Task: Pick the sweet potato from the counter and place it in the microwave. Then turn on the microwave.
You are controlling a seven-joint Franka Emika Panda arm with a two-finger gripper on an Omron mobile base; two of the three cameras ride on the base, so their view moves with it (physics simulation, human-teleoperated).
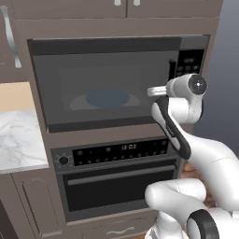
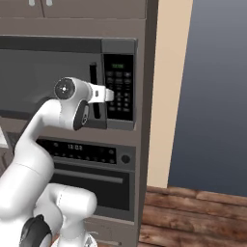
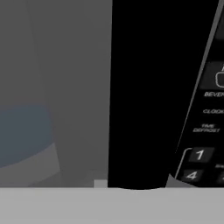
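The microwave [image 1: 107,84] is built into the cabinet wall and its dark glass door is closed. Its black keypad panel [image 2: 119,87] sits at the right, with a dark vertical door handle [image 2: 93,77] beside it. My gripper [image 2: 112,95] is raised to the microwave's front, at the handle and the keypad's left edge, and it is open. In the hand view the black handle [image 3: 148,87] looms close, with keypad buttons [image 3: 205,131] to its right. The sweet potato is hidden. A blue plate [image 1: 108,98] shows dimly through the glass.
Below the microwave is an oven [image 1: 116,182] with a clock display and a knob. The marble counter [image 1: 18,140] lies to the left. Right of the cabinet column are a beige wall [image 2: 169,96] and wooden floor [image 2: 193,217].
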